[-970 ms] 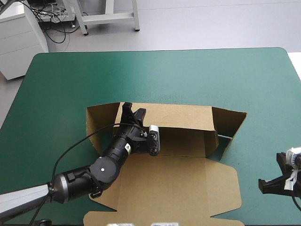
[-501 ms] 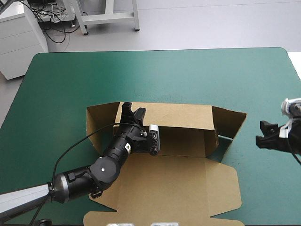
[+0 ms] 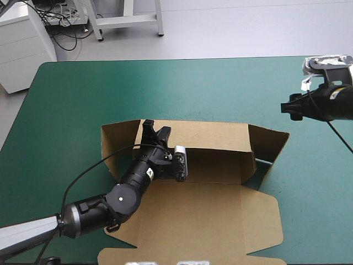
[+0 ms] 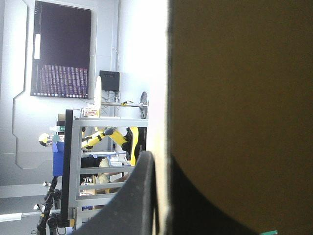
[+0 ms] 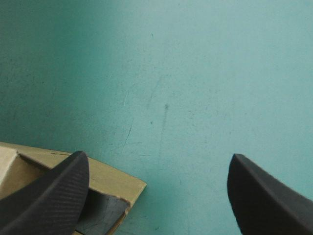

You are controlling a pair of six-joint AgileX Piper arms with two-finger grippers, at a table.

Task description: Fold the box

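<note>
We see L tool (image 3: 155,132) pinching box (image 3: 220,221) at its far wall, nr left end; box sits mid-tabletop (image 3: 83,99), toward near edge. R tool (image 5: 157,164) spread wide, above tabletop beyond box's far right corner.

The far half of the bench (image 3: 165,88) is bare teal-green cover, so there is wide free room there, and also strips along its left and right edges. The brown box (image 3: 220,221) fills the middle and near part. Its raised back wall and two slanted end flaps stand as barriers. The left gripper (image 3: 156,130) and its arm lie across the box's left part, fingers pinched on the back wall. The right gripper (image 3: 287,107) hangs beyond the box's far right corner, fingers wide apart over bare cover.
</note>
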